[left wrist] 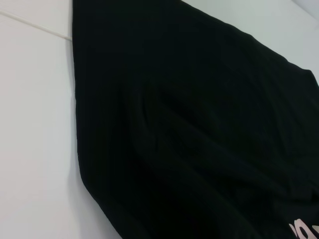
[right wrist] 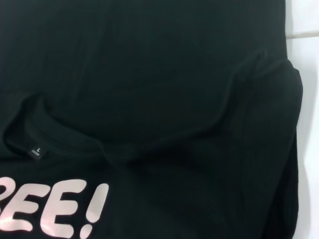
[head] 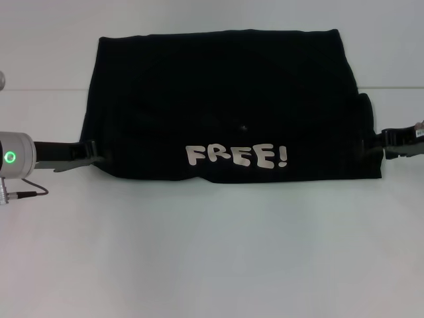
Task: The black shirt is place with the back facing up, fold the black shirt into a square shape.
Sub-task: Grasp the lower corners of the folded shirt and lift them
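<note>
Mid-fold, one claw at each side edge of the black shirt (head: 225,106).

The shirt lies across the table (head: 212,252), collar end turned over so the "FREE!" print (head: 236,156) shows. My left claw (head: 93,154) and right claw (head: 379,142) meet its edges; I cannot tell their grip. Next, I judge, the sides fold inward.

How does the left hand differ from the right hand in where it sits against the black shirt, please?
The left hand meets the black shirt at its left edge, the right hand at its right edge. Much of the left arm shows, with a silver wrist lit green; the right arm barely enters view. Both sit level with the "FREE!" print, low on the white table.
</note>
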You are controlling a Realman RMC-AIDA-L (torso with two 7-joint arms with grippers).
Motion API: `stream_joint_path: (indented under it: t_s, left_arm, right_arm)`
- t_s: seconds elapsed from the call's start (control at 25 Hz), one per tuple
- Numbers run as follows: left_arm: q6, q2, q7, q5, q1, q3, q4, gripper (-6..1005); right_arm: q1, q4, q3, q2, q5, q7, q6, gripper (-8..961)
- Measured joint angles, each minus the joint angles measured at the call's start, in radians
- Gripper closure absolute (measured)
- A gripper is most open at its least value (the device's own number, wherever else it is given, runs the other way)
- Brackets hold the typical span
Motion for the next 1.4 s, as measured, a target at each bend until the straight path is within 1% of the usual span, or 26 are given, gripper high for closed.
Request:
stream_joint_path:
  t_s: [0.28, 0.48, 0.64, 1.2, 1.4]
  left_arm:
    - [-0.005, 0.0, 0.0, -0.001, 0.002, -0.006, 0.0, 997]
    - [-0.014, 0.0, 0.0, -0.002, 0.0, -0.004, 0.0, 997]
    - [-0.016, 0.0, 0.0, -0.002, 0.0, -0.006, 0.0, 997]
    - [-0.017, -0.002, -0.001, -0.002, -0.001, -0.008, 0.0, 996]
    - [-0.017, -0.003, -0.001, -0.002, -0.001, -0.007, 0.0, 996]
  right_arm:
    - [-0.013, 0.002, -0.002, 0.03, -0.001, -0.006, 0.045, 191]
    - [-0.016, 0.003, -0.002, 0.043, -0.002, -0.013, 0.05, 192]
    - [-0.016, 0.014, -0.011, 0.047, -0.002, -0.019, 0.056, 193]
    - [-0.015, 0.018, -0.011, 0.047, -0.002, -0.02, 0.053, 197]
    - [-0.015, 0.019, -0.01, 0.046, -0.002, -0.019, 0.054, 349]
